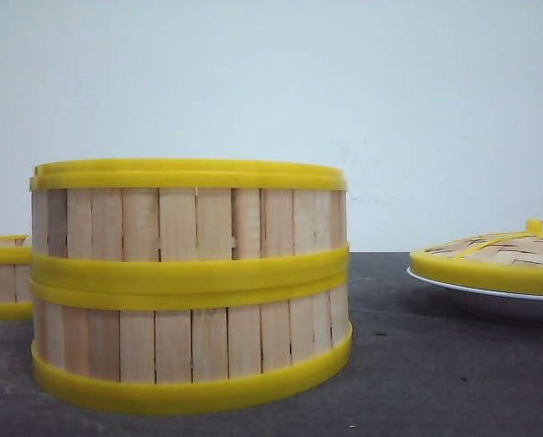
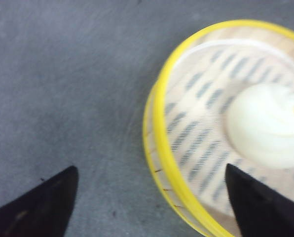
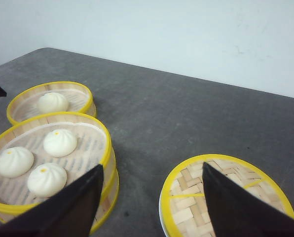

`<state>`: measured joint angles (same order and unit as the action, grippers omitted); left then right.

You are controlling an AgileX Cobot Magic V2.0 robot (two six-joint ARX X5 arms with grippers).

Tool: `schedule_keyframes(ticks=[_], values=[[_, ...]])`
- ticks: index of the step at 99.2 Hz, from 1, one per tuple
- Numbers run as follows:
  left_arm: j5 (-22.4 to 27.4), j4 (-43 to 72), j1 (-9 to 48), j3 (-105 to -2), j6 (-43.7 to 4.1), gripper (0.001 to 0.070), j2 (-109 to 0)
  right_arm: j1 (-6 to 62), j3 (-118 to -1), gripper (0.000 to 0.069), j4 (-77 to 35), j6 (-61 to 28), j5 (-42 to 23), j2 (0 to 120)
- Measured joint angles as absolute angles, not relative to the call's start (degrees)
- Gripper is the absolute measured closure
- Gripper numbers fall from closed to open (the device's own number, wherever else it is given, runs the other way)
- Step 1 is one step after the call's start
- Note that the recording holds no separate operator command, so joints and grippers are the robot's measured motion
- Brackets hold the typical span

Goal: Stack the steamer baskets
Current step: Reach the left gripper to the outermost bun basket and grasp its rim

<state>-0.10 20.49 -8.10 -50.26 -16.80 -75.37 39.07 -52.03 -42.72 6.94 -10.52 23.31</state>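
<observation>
Front view: two steamer baskets (image 1: 189,287) are seen stacked on the dark desk (image 1: 435,382), a third basket (image 1: 5,278) behind at the left edge, a woven lid (image 1: 495,255) on a white plate (image 1: 490,296) at right. Left wrist view: the left hand (image 2: 152,202) is held open over the single basket's rim (image 2: 162,148), a bun (image 2: 268,126) inside. Right wrist view: the right hand (image 3: 152,200) is held open, empty, between stack (image 3: 48,153) and lid.
</observation>
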Motion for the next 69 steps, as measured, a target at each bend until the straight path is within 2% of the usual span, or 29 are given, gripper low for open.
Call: schedule_keyframes(ticks=[7,14,50,58,69], values=[[-0.1,19.5,-8.5,-50.3,-17.4,0.0246,-77.0,39.1,-52.0,0.0297,-42.7,6.9,-10.5,23.3],[0.0,18.1,-8.6,-50.3,-18.2,0.0275,-78.3,39.1,-52.0,0.0297,-42.7,6.9,-10.5,23.3],[1.9,14.9,-8.5,-51.2,-21.5,0.0304,-86.8,39.1,-52.0,0.0297,-42.7,6.9,-10.6,23.3],[2.3,14.9,-8.5,-52.6,-21.7,0.0369,-88.0,39.1,-52.0,0.0307,-42.7,7.0,-10.8,23.3],[2.6,14.7,-7.9,-53.8,-21.9,0.0521,-88.1,39.1,-52.0,0.0355,-42.7,6.9,-10.8,23.3]])
